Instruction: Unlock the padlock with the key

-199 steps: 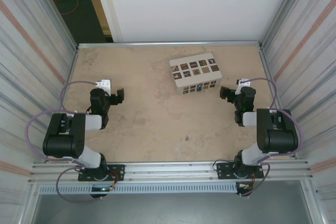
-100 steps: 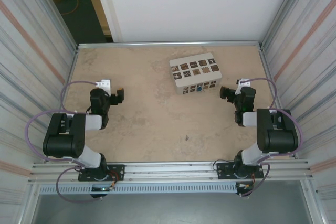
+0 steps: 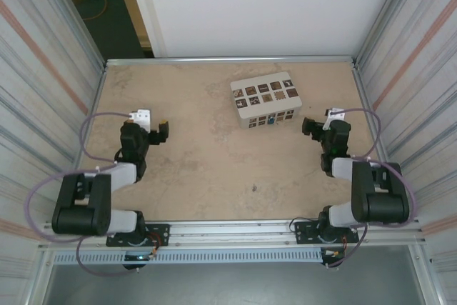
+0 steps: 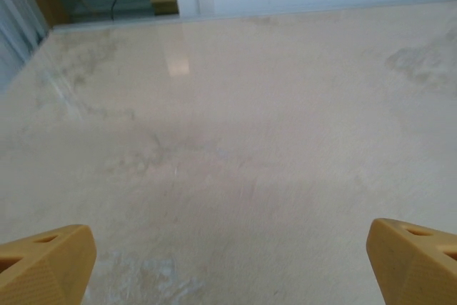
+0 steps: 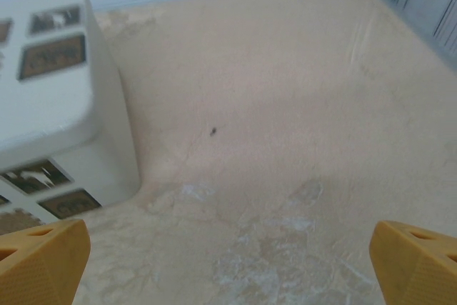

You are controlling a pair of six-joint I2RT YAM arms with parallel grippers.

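A white box [image 3: 265, 99] with dark patterned squares stands on the tan table [image 3: 193, 169]. The padlock [image 3: 271, 121] shows as a tiny blue spot at the near face of the box, low down among the squares there. It is too small to tell whether it hangs on that face or stands against it, and its loop cannot be made out.

The right gripper [image 3: 308, 127] sits to the right of the box, near its right end but apart from it, and points past it toward the back of the table. In the right wrist view its yellow fingertips [image 5: 43, 258] are spread wide, with bare table between them and nothing held. The rounded corner of the box rises ahead on the left. A dark fleck [image 5: 214, 131] lies on the table near that corner.

The left gripper [image 3: 162, 131] is well apart from the box, on its left and a little nearer the arm bases. Its fingertips [image 4: 46, 266] are also wide apart, with nothing between them.

A small dark speck [image 3: 254, 188] lies on the near side of the box, well apart from it. It is too small to tell what it is.
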